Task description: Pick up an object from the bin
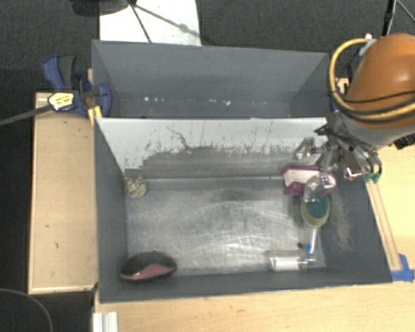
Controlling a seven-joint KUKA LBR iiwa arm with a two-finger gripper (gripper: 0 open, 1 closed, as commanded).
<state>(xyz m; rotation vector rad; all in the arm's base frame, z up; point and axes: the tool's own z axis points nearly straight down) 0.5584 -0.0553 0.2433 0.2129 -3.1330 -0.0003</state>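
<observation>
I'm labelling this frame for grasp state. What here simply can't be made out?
Camera view:
- Pink-purple item: the end effector overlaps it; kind unclear.
- Small greyish lump, back-left corner: too small to identify.
- Dark oval thing, front-left: kind not discernible.

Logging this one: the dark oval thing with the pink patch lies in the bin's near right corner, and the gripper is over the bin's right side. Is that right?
No: the camera view shows the dark oval thing in the near left corner of the bin. The gripper is over the right side, as stated.
</observation>
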